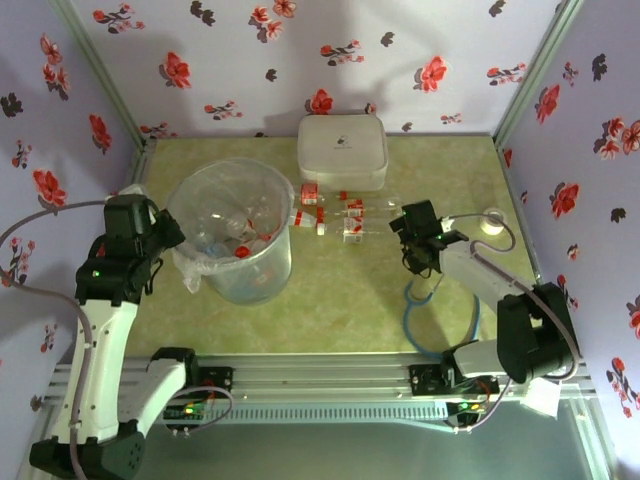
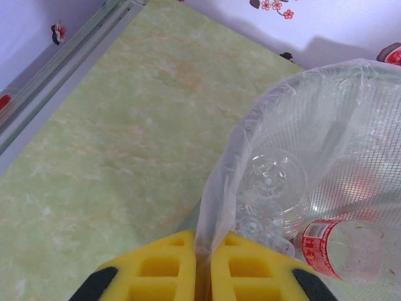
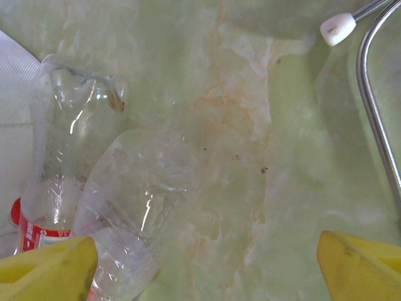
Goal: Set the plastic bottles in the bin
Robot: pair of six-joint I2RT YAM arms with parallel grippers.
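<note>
Holding several plastic bottles [image 1: 228, 235], the bin [image 1: 250, 282] stands near a white box [image 1: 342, 150].

On my screen, the green marbled surface [image 1: 340, 300] carries the bin [image 1: 250, 280], a white box [image 1: 342, 150] and loose plastic bottles [image 1: 350, 225].

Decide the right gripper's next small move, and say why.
Probably slide the right gripper sideways until the nearest bottle sits between its jaws: they stand open above bare table, the bottle lies off to one side, and the left gripper pinches the bin rim.
</note>
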